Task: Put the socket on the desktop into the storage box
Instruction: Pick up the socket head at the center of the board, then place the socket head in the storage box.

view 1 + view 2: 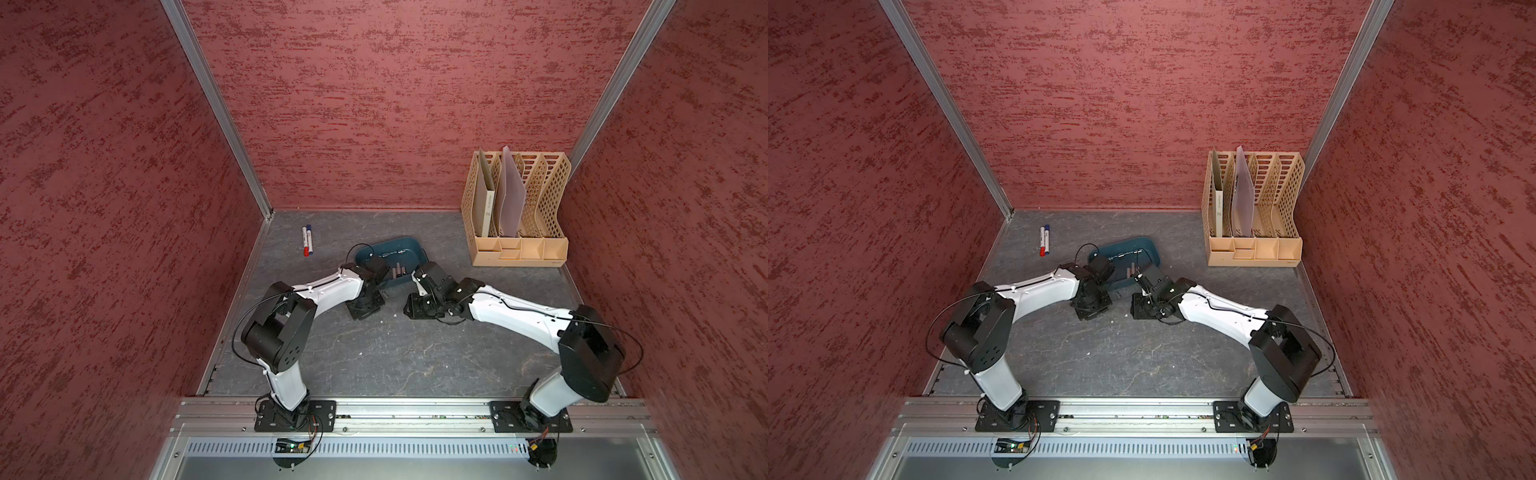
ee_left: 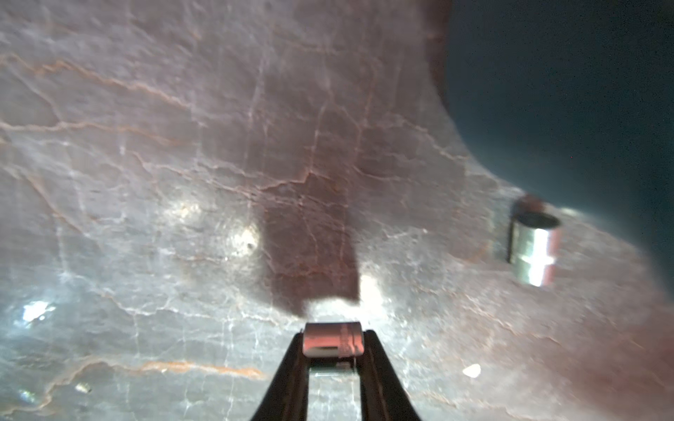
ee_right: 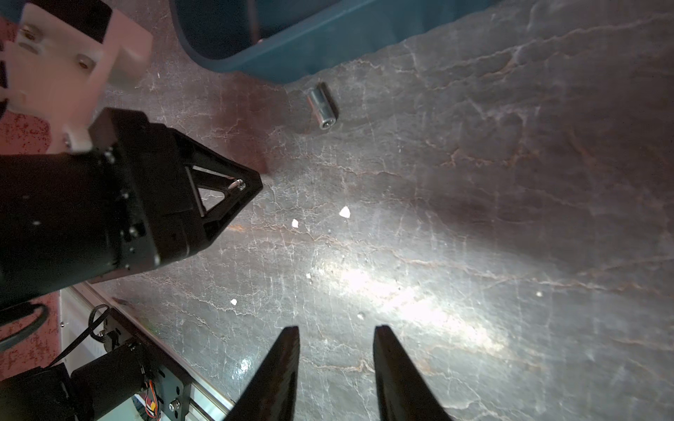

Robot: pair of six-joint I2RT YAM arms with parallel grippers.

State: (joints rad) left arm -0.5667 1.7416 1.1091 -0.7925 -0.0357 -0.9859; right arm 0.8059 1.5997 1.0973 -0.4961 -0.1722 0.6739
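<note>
Now the left tool (image 2: pixel 333 339) pinches one socket (image 2: pixel 330 344); lift it straight, carry it farther over the storage box (image 2: pixel 565 91) rim, release low; the right tool (image 3: pixel 337 333) stands open, empty.

beige file rack (image 1: pixel 550 195): far right corner, two folders (image 1: pixel 511 195) upright | markers (image 1: pixel 307 240): pair, far left, side by side

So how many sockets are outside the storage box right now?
2. One socket is pinched in the left claw; the other socket lies on the desktop close beside the storage box. More may be hidden.
</note>
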